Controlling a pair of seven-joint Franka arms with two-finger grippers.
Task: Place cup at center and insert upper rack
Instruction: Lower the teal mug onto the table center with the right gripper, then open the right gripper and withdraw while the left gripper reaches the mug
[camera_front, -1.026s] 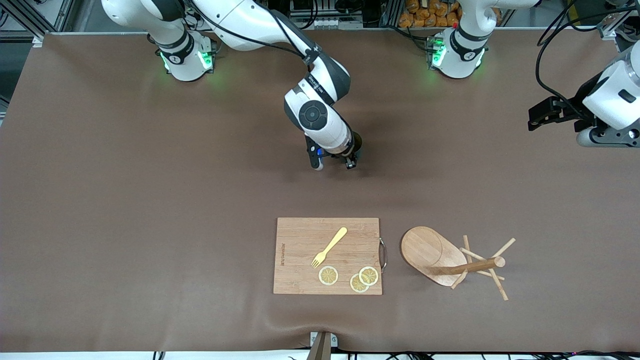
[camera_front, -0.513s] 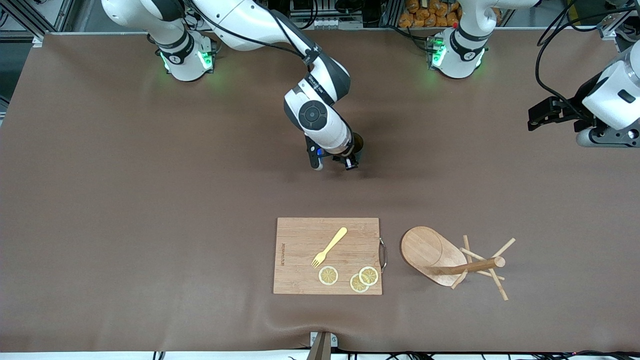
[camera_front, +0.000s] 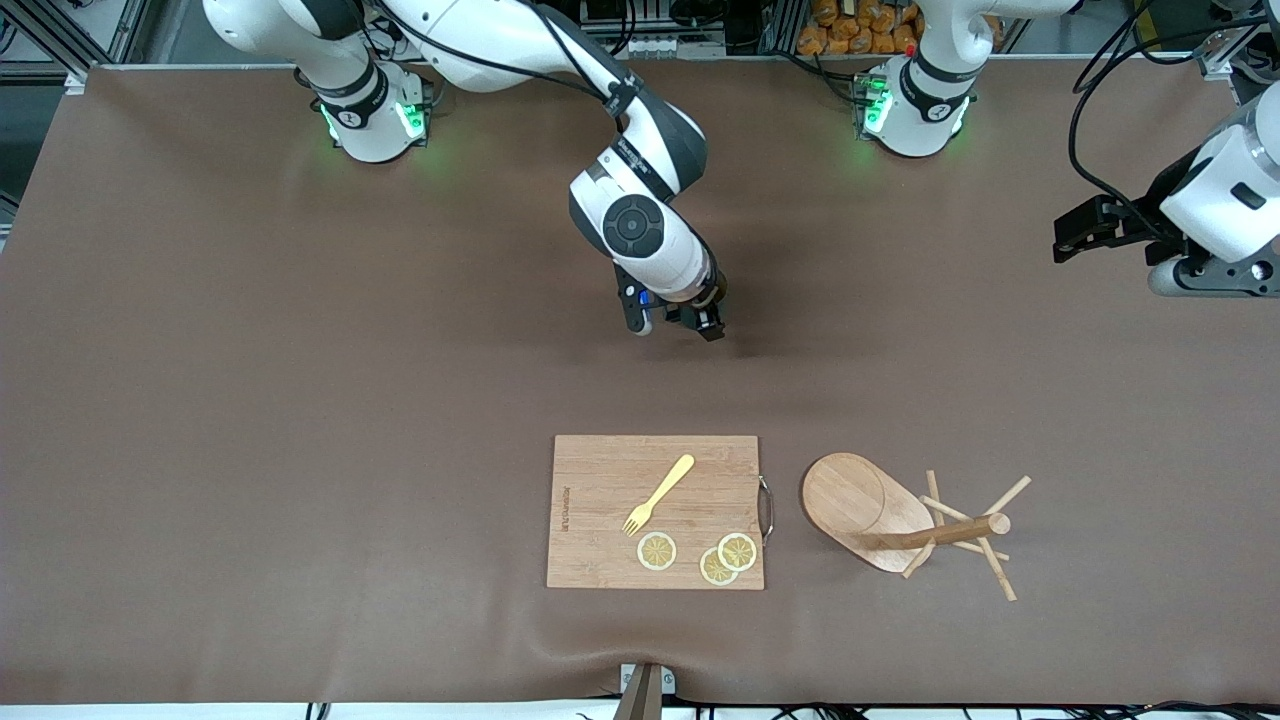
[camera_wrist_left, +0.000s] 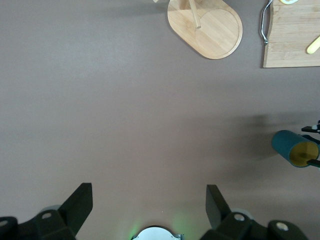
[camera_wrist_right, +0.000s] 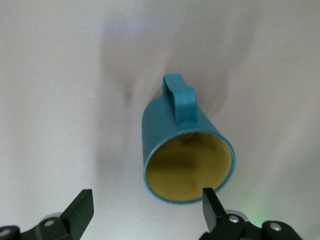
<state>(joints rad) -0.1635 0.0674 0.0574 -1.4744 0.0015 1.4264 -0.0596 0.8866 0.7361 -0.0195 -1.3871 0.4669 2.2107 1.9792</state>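
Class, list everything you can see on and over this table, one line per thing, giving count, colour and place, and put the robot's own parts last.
cup: one, teal with a yellowish inside, upright on the table under the right gripper
upper rack: one, light wood, standing upright beside the cutting board, toward the left arm's end
cutting board: one, light wood with a metal handle, nearer the front camera than the cup
fork: one, yellow, on the cutting board
lemon slices: three, yellow, on the cutting board, two overlapping
table: one, brown cover
right gripper: one, black, open over the cup
left gripper: one, black, open, waiting over the table's edge
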